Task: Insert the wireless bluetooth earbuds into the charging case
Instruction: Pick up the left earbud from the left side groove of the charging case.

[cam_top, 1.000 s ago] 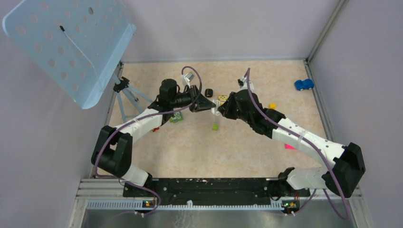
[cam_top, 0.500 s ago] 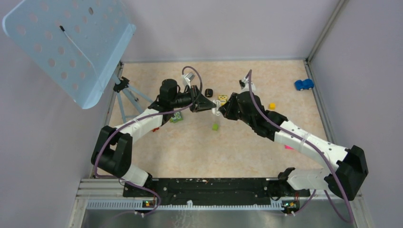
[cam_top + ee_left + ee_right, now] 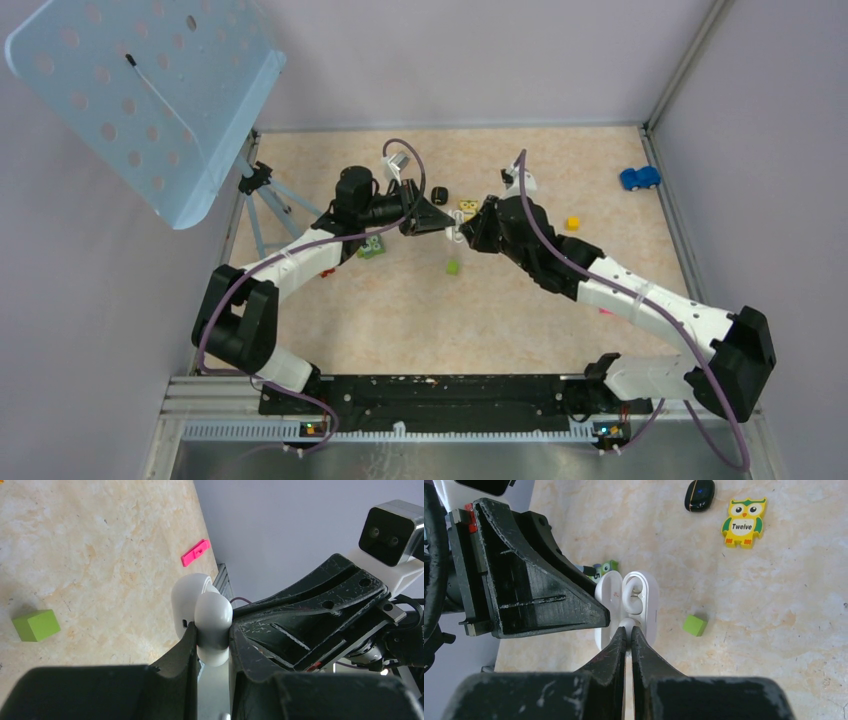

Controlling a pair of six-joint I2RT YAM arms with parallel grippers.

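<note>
Roughly halfway, I'd say. Left jaws clamp the open case [image 3: 646,605] up off the surface, and one white bud [image 3: 634,592] looks seated. Right jaws are pinched shut on the second bud [image 3: 628,624] at the free slot; it still needs pushing in. Cube [image 3: 694,625] at 4 o'clock, owl tile [image 3: 743,521] at 2. Nothing seems to block.

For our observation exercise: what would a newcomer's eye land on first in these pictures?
Centre stage, the left end effector clamps an open white charging case, while the right end effector pinches a white earbud at it. A green cube and owl tile lie nearby.
</note>
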